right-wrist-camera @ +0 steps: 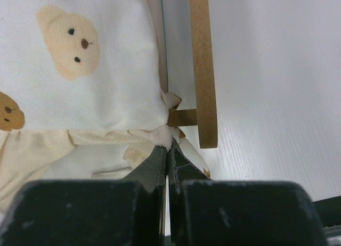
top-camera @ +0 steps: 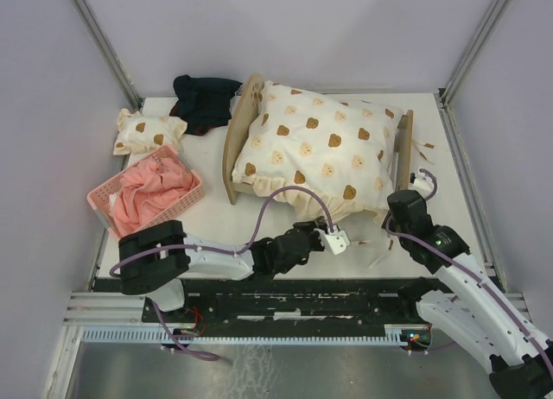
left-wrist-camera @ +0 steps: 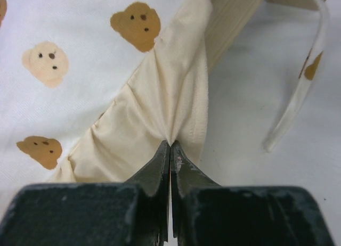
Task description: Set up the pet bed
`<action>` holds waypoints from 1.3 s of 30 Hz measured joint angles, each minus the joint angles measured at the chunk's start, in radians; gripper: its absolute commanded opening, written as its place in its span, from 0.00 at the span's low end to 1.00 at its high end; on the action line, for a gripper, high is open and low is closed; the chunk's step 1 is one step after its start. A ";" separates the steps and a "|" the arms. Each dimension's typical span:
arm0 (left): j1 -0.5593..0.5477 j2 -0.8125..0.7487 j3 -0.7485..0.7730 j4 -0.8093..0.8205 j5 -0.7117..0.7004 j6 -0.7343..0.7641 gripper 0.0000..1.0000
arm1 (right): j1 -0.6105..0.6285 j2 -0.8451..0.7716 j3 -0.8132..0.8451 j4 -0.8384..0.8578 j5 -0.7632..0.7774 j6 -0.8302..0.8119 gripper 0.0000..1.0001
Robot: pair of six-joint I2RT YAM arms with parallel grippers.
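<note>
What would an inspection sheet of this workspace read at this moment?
Surface: white table, no spills seen.
Job's things: bed upright, quilt heaped on it, overhanging the near side.
Clutter: basket of pink cloth, pillow, dark cloth, all left rear.
Grippers: left end effector shut on quilt frill; right end effector shut on quilt corner.
Cables: purple cable arches over the quilt edge.
Surroundings: grey walls, metal posts.

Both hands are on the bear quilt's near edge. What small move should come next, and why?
Likely let go with the right hand first: the left hand and right hand each pinch the near frill of the quilt, which droops over the side of the pet bed.
</note>
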 measured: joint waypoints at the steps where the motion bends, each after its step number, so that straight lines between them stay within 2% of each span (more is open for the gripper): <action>1: 0.000 -0.014 0.000 -0.005 0.017 -0.001 0.03 | -0.002 0.001 0.000 -0.001 0.005 -0.003 0.02; 10: 0.022 -0.045 0.002 -0.131 0.165 -0.003 0.03 | -0.029 -0.008 0.024 -0.028 0.046 -0.042 0.02; 11: 0.026 -0.046 0.003 -0.141 0.174 -0.003 0.03 | -0.030 -0.008 0.026 -0.030 0.046 -0.046 0.05; 16: 0.037 -0.046 0.023 -0.189 0.184 -0.004 0.03 | -0.032 -0.005 0.042 -0.054 0.043 -0.048 0.36; 19: 0.037 -0.046 0.035 -0.212 0.183 -0.009 0.03 | -0.039 -0.013 0.082 -0.119 0.042 -0.021 0.42; 23: 0.037 -0.045 0.051 -0.232 0.181 -0.012 0.03 | -0.042 -0.097 0.085 -0.151 -0.011 0.051 0.44; 27: 0.037 -0.040 0.065 -0.233 0.181 -0.021 0.03 | -0.042 -0.180 0.009 -0.114 -0.087 0.146 0.44; 35: 0.037 -0.037 0.075 -0.238 0.181 -0.049 0.03 | -0.043 -0.154 -0.089 -0.040 -0.139 0.263 0.44; 39: 0.037 -0.037 0.076 -0.238 0.181 -0.051 0.03 | -0.043 -0.163 -0.122 -0.003 -0.113 0.298 0.38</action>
